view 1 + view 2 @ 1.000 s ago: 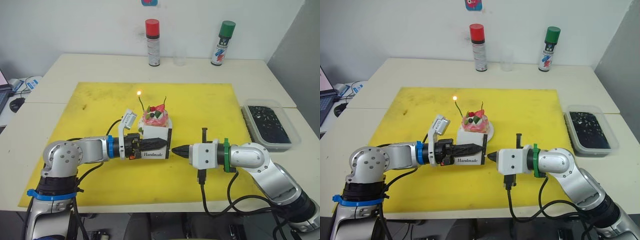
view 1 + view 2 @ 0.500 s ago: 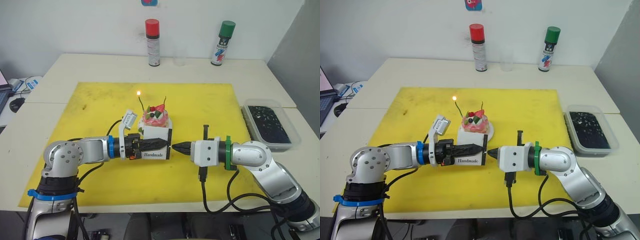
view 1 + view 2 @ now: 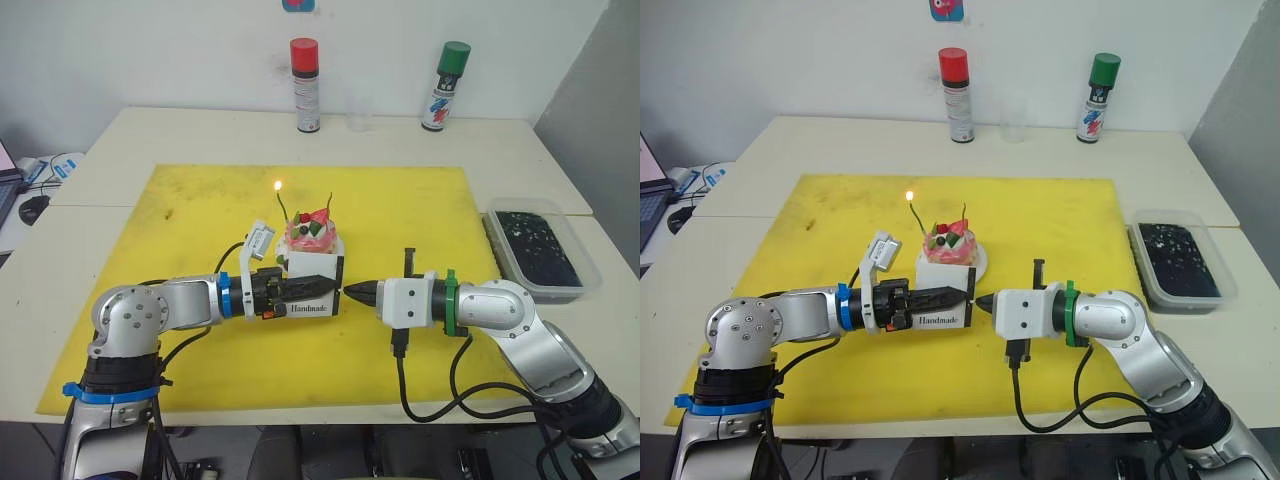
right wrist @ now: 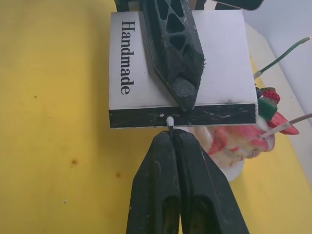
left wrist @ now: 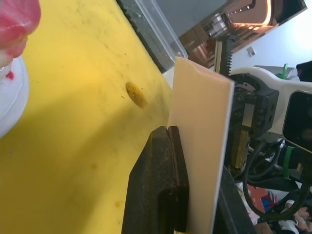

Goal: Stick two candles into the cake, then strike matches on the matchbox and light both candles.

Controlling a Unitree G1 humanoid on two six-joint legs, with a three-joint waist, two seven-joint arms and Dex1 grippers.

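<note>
over on the left of the yellow mat, the left pincer reaches in toward the middle, fingers clamped on the matchbox and holding it up on edge, "handmade" lettering facing the camera. the dark striking strip runs along the edge turned toward the other arm. just behind the box sits the cake on its small white plate, strawberry on top, near the centre of the mat. two candles stand in it: the left candle carries a small flame at its tip, the right candle shows none. moving right, the right pincer comes in level from the other side, fingers pressed together on a match, whose pale head touches the striking strip in the right wrist view. further right, off the mat, a clear tray of dark material rests on the tabletop. at the back stand a red-capped spray can, a clear cup and a green-capped spray can.
</note>
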